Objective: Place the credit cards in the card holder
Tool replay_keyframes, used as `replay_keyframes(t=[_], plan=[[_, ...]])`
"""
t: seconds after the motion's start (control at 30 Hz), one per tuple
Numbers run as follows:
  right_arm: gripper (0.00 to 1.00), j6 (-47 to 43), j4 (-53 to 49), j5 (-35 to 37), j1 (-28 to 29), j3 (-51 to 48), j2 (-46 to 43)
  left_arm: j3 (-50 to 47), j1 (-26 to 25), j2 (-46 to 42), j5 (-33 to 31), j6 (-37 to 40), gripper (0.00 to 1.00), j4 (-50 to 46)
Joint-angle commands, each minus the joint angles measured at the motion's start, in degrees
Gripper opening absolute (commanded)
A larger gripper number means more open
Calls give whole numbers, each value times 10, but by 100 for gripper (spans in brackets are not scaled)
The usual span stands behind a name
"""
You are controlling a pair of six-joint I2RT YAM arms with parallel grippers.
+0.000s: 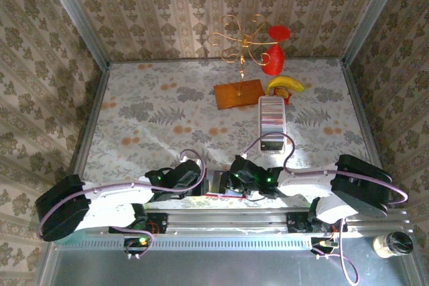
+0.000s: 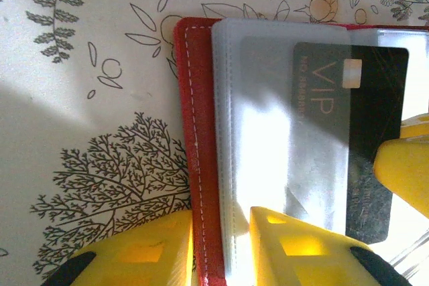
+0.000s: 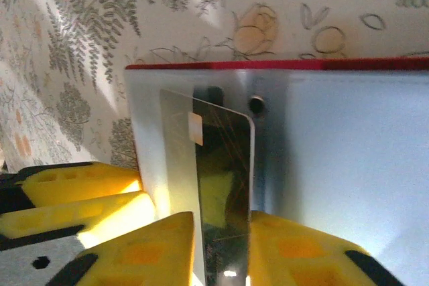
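The red card holder (image 2: 198, 132) lies open on the floral cloth at the near edge of the table (image 1: 216, 195). My left gripper (image 2: 221, 232) is shut on its edge, one yellow finger outside the red cover and one on the grey-blue pockets. A black VIP credit card (image 2: 362, 98) sits partly inside a clear pocket. In the right wrist view that card (image 3: 224, 159) stands tilted between the fingers of my right gripper (image 3: 221, 232), whose jaws are apart. The other credit cards (image 1: 273, 113) stand in a row in the white tray (image 1: 262, 125).
Behind the tray are a banana (image 1: 285, 85), a red vase (image 1: 275, 51) and a gold wire stand on an orange-brown base (image 1: 239, 93). Patterned walls close in the table on three sides. A small jar (image 1: 393, 244) stands at the near right.
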Motion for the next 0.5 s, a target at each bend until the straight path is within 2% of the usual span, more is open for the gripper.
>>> replay_keyframes(t=[0.0, 0.37, 0.47], plan=[[23, -20, -48, 5, 1, 17, 14, -7, -5, 6, -3, -4, 28, -12], [21, -40, -33, -19, 1, 66, 60, -7, -5, 5, -2, -6, 27, -11], [22, -53, -65, -17, 1, 76, 54, -8, -6, 3, -3, -7, 27, -12]])
